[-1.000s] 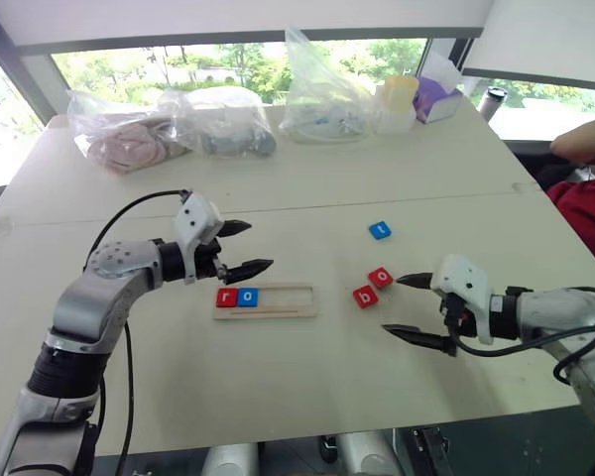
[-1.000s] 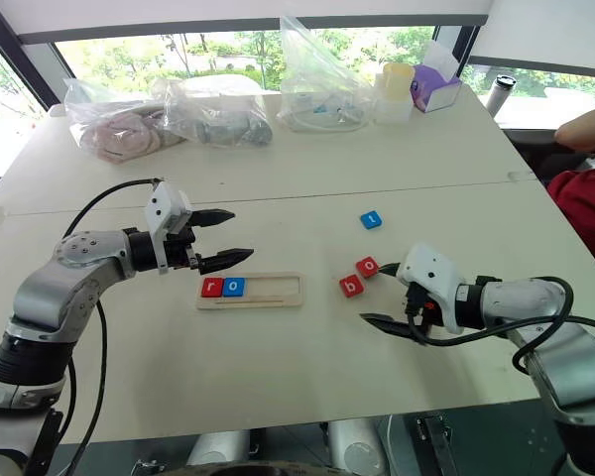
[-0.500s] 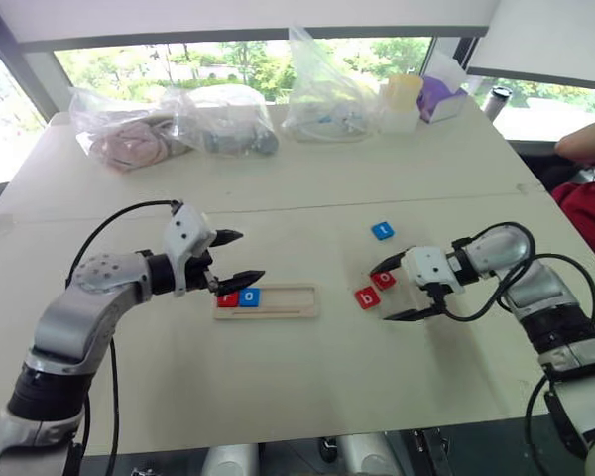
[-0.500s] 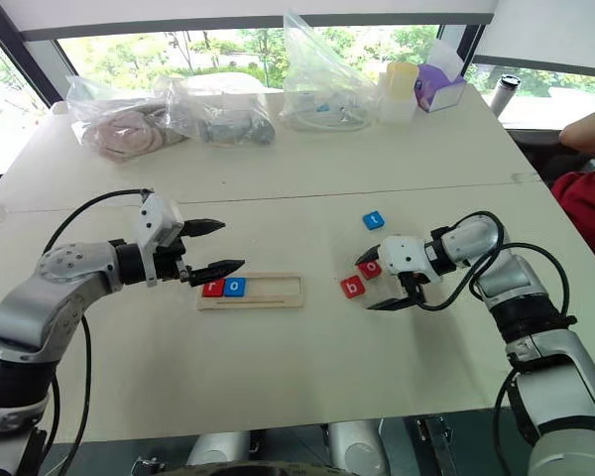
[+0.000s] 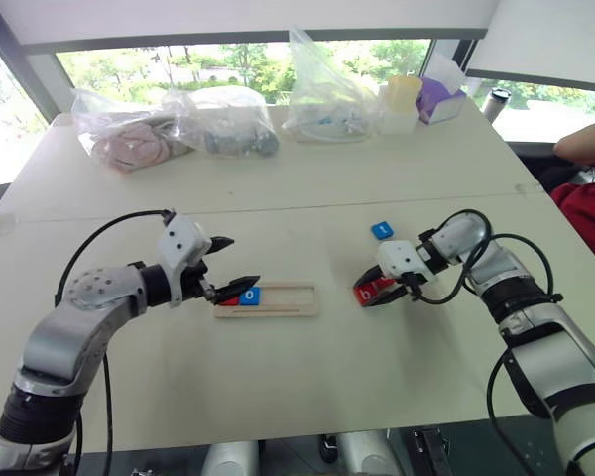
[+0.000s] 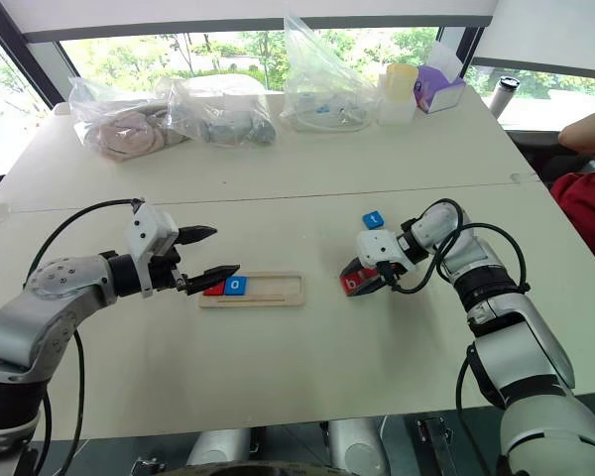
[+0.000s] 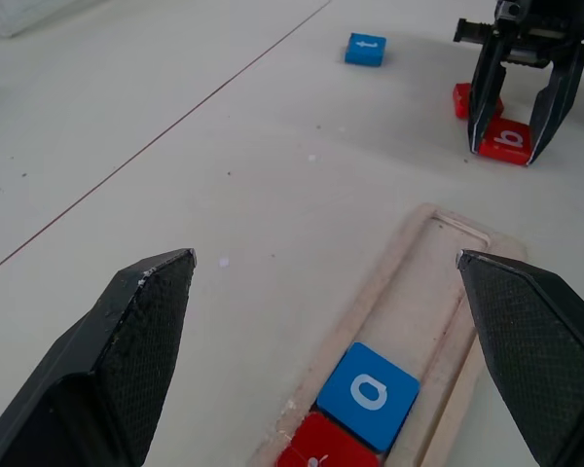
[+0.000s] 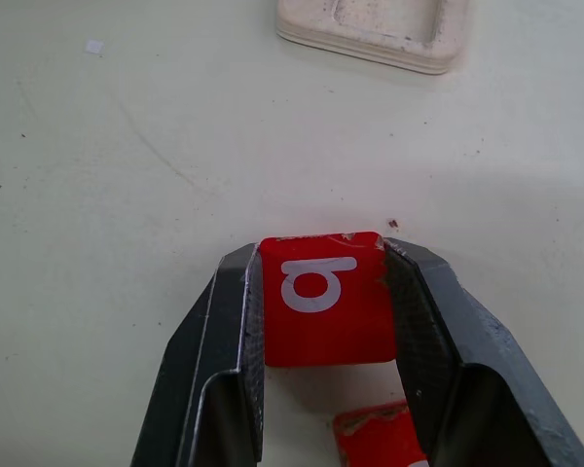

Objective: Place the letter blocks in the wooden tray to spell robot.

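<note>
The wooden tray (image 5: 283, 299) lies in the middle of the table with a red r block (image 7: 321, 449) and a blue o block (image 5: 249, 296) at its left end. My left gripper (image 5: 240, 261) hovers open just over that end, one finger partly covering the r. To the right of the tray, my right gripper (image 5: 366, 292) is shut on the red b block (image 8: 321, 297), its fingers pressed to two opposite sides as the block rests on the table. A red o block (image 7: 460, 97) lies right behind it. A blue t block (image 5: 382, 230) sits farther back.
Along the far edge stand several clear plastic bags (image 5: 223, 121), a yellow-lidded container (image 5: 400, 99) and a purple box (image 5: 437, 97). A person's arm in a red sleeve (image 5: 587, 149) rests at the right edge. A seam crosses the tabletop behind the tray.
My right gripper swung in toward the red blocks and shut on the b block. My left gripper drew back slightly toward the tray's left end, still open.
</note>
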